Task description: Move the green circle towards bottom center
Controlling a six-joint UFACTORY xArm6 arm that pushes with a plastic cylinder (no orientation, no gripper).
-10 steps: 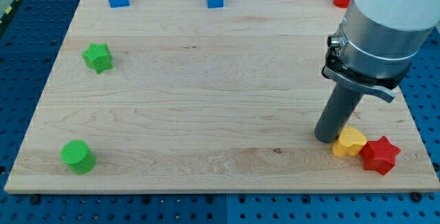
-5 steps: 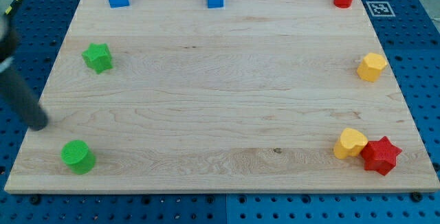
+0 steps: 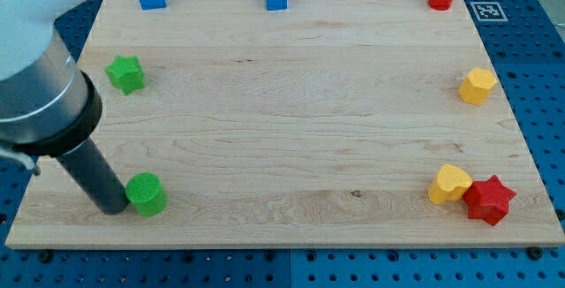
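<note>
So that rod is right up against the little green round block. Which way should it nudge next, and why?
Probably a short push toward the view's right. My tip sits against the view's left side of the green circle, which lies near the board's bottom left corner. Bottom center is off to the view's right, the block is already low on the board, and nothing stands in that path.

Bright and even throughout, diffuse from overhead; only faint, short shadows at the foot of my tip point(image 3: 115, 207) and under the green circle point(image 3: 146, 193) touching its right; no glare on the wooden board point(image 3: 291, 111); sharp everywhere, no edge distortion.
</note>
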